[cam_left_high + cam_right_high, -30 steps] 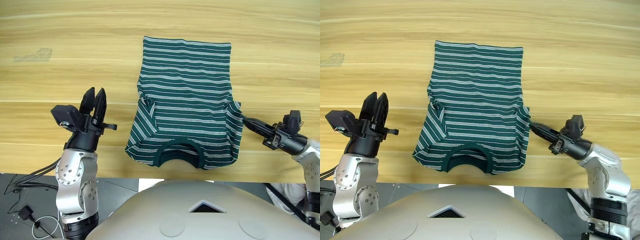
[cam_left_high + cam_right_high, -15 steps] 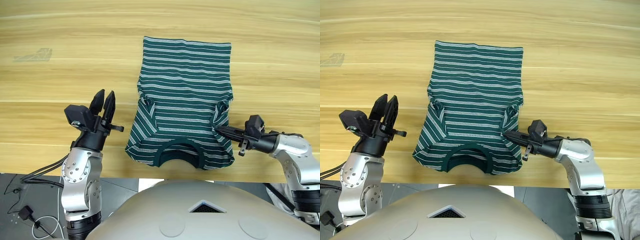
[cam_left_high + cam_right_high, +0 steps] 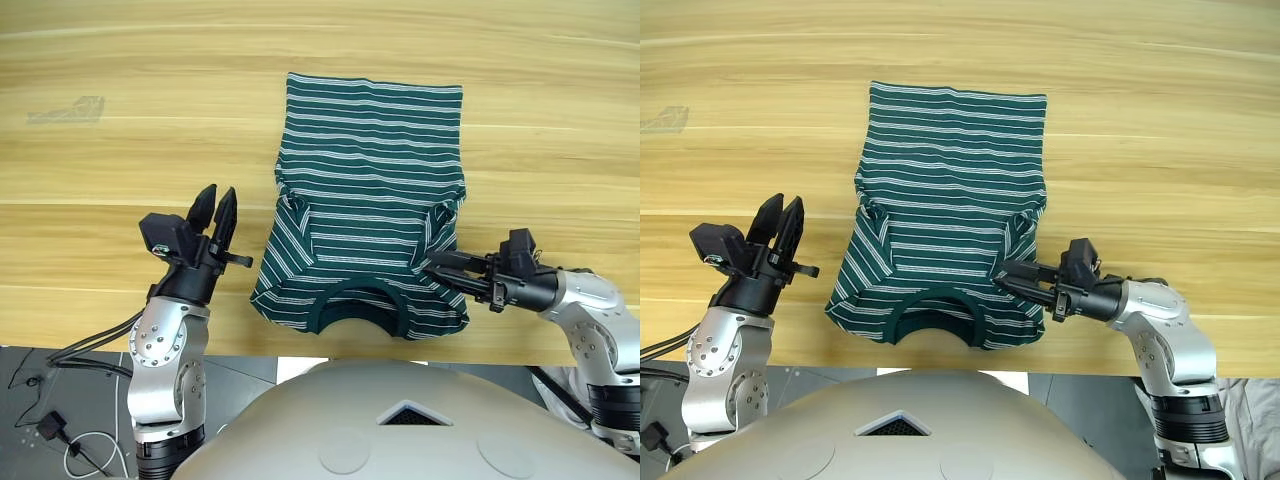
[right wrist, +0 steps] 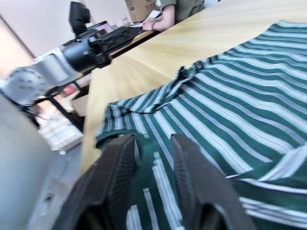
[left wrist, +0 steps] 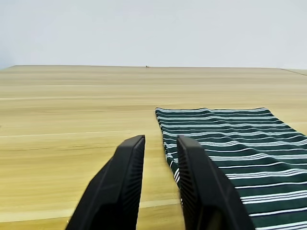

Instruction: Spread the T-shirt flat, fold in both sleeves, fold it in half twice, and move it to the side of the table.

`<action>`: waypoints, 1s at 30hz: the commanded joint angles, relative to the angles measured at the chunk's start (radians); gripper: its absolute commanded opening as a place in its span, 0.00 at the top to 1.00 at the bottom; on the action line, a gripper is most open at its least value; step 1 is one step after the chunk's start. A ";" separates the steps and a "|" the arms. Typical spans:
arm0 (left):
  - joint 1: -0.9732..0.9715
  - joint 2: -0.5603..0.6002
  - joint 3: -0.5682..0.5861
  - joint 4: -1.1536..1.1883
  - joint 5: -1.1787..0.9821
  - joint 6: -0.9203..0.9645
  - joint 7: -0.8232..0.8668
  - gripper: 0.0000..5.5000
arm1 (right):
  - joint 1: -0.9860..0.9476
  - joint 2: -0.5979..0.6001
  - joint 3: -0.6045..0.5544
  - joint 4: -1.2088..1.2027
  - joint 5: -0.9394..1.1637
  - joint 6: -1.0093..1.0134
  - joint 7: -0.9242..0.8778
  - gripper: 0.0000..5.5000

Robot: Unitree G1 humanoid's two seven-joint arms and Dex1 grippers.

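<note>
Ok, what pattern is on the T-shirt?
Dark green with thin white stripes running across the T-shirt; the left eye view shows it best.

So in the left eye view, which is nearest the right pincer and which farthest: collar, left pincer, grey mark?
1. Collar: just beside the right pincer, at the table's near edge.
2. Left pincer: well past the collar, on the robot's left.
3. Grey mark: far back on the left.
</note>
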 commanded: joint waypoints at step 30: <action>-0.114 0.892 0.008 0.568 1.062 -1.144 -0.032 0.78 | -0.402 -0.278 0.010 0.918 -1.272 -2.019 -0.520 0.60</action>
